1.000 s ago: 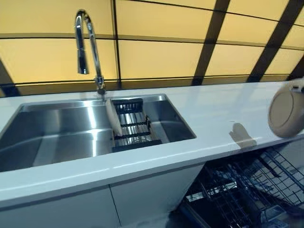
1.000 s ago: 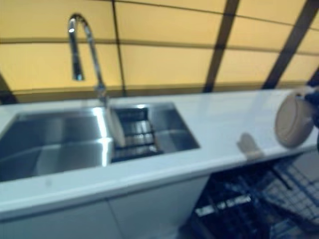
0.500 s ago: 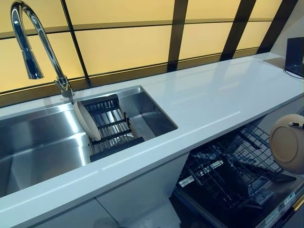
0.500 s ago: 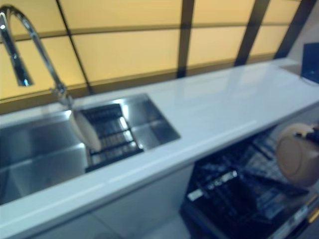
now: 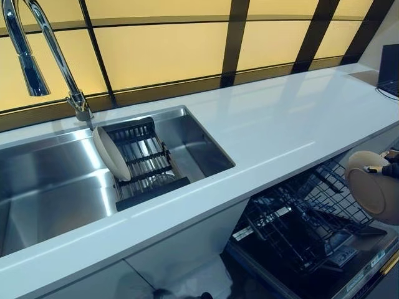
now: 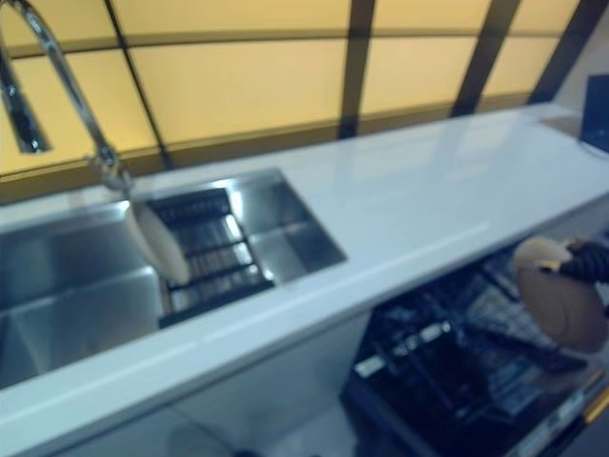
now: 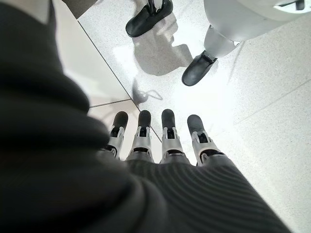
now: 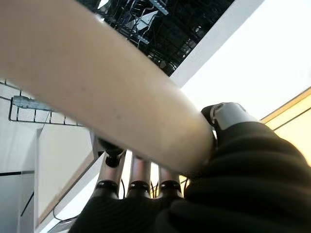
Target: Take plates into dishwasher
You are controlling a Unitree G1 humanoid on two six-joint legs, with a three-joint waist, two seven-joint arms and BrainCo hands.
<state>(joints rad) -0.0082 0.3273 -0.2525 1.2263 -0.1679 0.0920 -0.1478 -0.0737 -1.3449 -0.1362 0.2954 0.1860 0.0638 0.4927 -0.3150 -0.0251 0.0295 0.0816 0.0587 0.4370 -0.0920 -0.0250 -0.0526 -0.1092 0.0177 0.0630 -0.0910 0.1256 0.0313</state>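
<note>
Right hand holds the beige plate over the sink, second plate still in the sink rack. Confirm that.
Wrong on one point: the left eye view shows the right hand holding the beige plate over the open dishwasher rack, not the sink. The second plate does stand in the sink rack.

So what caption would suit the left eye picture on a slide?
Right hand holding a round beige plate above the open dishwasher's black wire rack; another pale plate waits in the steel sink.

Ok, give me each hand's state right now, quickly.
Left hand: open, fingers straight, holding nothing, pointing at the floor.
Right hand: shut on the round beige plate, over the black wire dishwasher rack.
</note>
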